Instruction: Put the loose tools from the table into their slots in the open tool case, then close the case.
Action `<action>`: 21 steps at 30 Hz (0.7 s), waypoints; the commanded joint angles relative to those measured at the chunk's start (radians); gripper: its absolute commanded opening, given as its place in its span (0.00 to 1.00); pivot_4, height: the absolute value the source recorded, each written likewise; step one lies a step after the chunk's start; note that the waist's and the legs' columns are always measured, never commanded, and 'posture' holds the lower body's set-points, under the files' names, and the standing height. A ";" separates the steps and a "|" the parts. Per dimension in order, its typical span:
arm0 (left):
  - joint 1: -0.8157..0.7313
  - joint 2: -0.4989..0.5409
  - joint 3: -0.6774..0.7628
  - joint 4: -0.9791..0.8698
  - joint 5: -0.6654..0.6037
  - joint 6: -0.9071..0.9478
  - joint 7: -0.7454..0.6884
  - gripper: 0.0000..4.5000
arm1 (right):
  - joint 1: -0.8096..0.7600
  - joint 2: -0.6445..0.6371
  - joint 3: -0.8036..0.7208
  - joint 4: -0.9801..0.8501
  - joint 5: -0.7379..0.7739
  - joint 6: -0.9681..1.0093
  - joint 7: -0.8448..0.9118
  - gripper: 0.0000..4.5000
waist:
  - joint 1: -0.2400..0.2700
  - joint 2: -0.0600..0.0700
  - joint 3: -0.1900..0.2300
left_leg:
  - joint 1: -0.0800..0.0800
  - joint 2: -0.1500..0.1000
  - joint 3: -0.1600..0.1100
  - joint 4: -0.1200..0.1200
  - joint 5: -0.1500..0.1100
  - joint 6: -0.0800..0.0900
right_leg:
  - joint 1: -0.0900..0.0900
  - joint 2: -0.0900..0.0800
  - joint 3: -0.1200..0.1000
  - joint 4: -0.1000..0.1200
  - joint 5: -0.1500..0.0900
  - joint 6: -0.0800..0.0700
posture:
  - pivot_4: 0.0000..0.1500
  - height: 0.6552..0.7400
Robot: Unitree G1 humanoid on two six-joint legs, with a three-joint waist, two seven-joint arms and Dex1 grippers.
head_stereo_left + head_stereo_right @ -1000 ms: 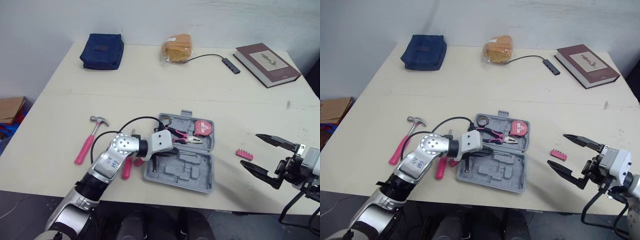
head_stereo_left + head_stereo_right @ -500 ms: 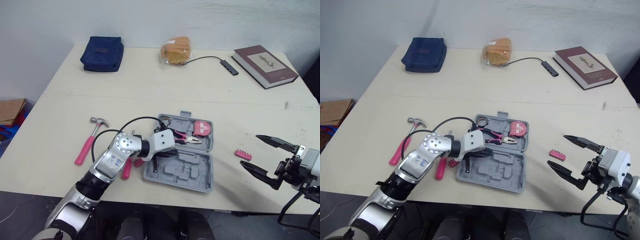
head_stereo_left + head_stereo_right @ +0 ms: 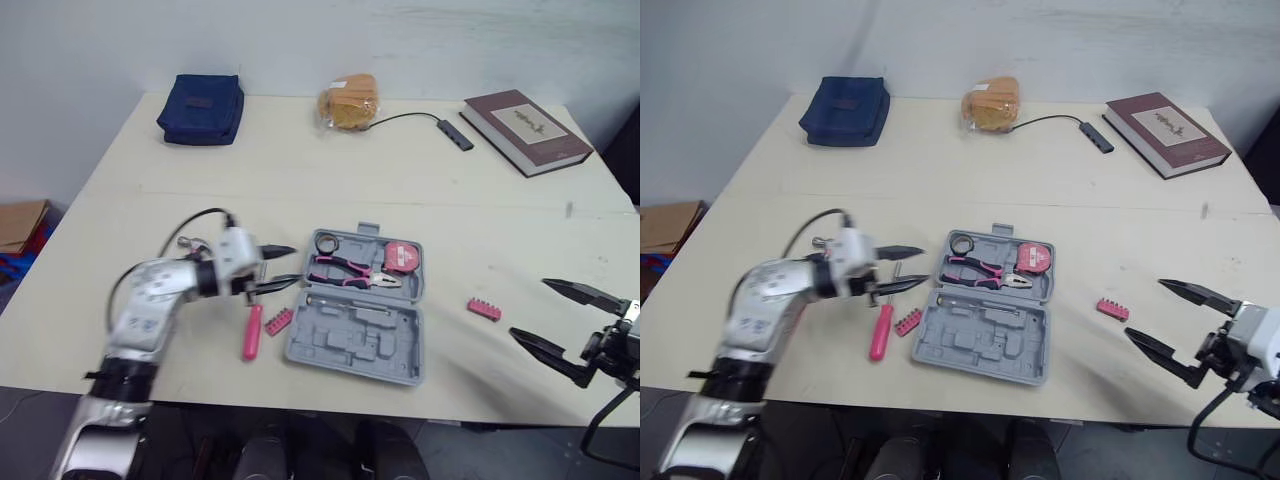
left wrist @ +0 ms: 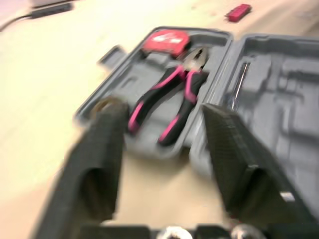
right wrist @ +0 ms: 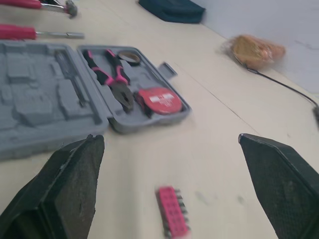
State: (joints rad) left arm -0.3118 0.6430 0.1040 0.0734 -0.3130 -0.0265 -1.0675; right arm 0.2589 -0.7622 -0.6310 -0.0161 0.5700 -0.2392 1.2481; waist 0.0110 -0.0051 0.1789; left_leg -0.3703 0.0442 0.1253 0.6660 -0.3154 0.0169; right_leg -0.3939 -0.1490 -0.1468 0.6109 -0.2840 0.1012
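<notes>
The grey tool case (image 3: 355, 338) lies open at the table's front middle. Its far half holds pink-handled pliers (image 3: 350, 272), a red tape measure (image 3: 403, 257) and a black tape ring (image 3: 327, 243). A thin metal bar (image 3: 345, 300) lies in the near half. Left of the case are a pink screwdriver (image 3: 251, 332) and a pink bit holder (image 3: 278, 321). A second bit holder (image 3: 484, 309) lies right of the case. My left gripper (image 3: 296, 264) hangs open and empty just left of the case. Far right, my right gripper (image 3: 530, 308) is open and empty. The hammer (image 5: 30, 3) lies left of the screwdriver.
At the table's back stand a navy pouch (image 3: 199, 106), a bagged bun (image 3: 351, 103), a USB hub on a cable (image 3: 452, 133) and a brown book (image 3: 526, 128). Bare tabletop lies between these and the case.
My left gripper has pulled out of the case to the left and opened. My right gripper has drifted a little right and toward the table's front edge.
</notes>
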 commanded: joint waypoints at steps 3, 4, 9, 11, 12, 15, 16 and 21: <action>0.154 0.107 0.275 0.084 -0.065 -0.065 0.024 0.98 | -0.004 -0.025 -0.083 0.155 -0.032 -0.138 0.029 1.00 | -0.001 -0.001 0.001 | 0.000 0.000 0.000 0.000 -0.003 0.003 | 0.000 0.000 0.000 0.000 0.000 0.000 | 1.00 1.00; 0.190 0.125 0.317 0.098 -0.070 -0.071 0.028 0.98 | -0.004 -0.025 -0.091 0.185 -0.037 -0.159 0.028 1.00 | -0.003 -0.001 0.001 | 0.000 0.001 0.000 0.000 -0.004 0.003 | 0.000 0.000 0.000 0.000 0.000 0.000 | 1.00 1.00; 0.321 0.185 0.512 0.238 -0.063 -0.120 0.110 0.98 | 0.008 -0.030 -0.108 0.340 -0.064 -0.271 0.043 1.00 | -0.011 0.000 0.001 | 0.000 0.002 0.000 -0.001 -0.006 0.001 | -0.001 0.000 -0.002 -0.002 -0.001 -0.002 | 1.00 1.00; 0.371 0.220 0.605 0.354 -0.059 -0.139 0.145 0.98 | 0.005 -0.045 -0.125 0.459 -0.079 -0.326 0.041 1.00 | -0.012 -0.001 0.001 | 0.000 0.002 0.000 -0.001 -0.006 0.001 | -0.001 -0.001 -0.002 -0.002 -0.001 -0.002 | 1.00 1.00; 0.395 0.237 0.646 0.412 -0.058 -0.151 0.158 0.98 | 0.002 -0.054 -0.133 0.518 -0.086 -0.348 0.037 1.00 | -0.014 -0.001 0.001 | 0.001 0.003 0.000 -0.001 -0.006 0.001 | 0.000 -0.001 -0.002 -0.002 -0.001 -0.002 | 1.00 1.00; 0.427 0.268 0.698 0.514 -0.064 -0.172 0.187 0.98 | -0.013 -0.080 -0.137 0.633 -0.096 -0.414 0.037 1.00 | -0.019 0.000 0.001 | 0.001 0.004 0.001 -0.002 -0.008 -0.002 | -0.002 -0.001 -0.002 -0.002 -0.002 -0.004 | 1.00 1.00; 0.436 0.280 0.710 0.548 -0.059 -0.176 0.197 0.98 | -0.016 -0.088 -0.134 0.664 -0.099 -0.434 0.041 1.00 | -0.019 0.000 0.001 | 0.002 0.005 0.002 -0.002 -0.008 -0.002 | -0.002 -0.001 -0.002 -0.001 -0.002 -0.004 | 1.00 1.00; 0.480 0.301 0.732 0.638 -0.058 -0.209 0.215 0.98 | -0.037 -0.114 -0.123 0.776 -0.095 -0.475 0.051 1.00 | -0.030 0.000 0.001 | 0.002 0.006 0.002 -0.002 -0.010 -0.007 | -0.002 -0.003 -0.001 -0.001 -0.002 -0.005 | 1.00 1.00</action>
State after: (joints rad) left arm 0.1590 0.9239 0.8092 0.7103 -0.3531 -0.2143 -0.8536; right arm 0.2225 -0.8545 -0.7371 0.7447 0.4616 -0.6899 1.2954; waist -0.0193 -0.0053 0.1803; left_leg -0.3681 0.0507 0.1274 0.6637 -0.3259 0.0097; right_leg -0.3961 -0.1525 -0.1477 0.6101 -0.2858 0.0961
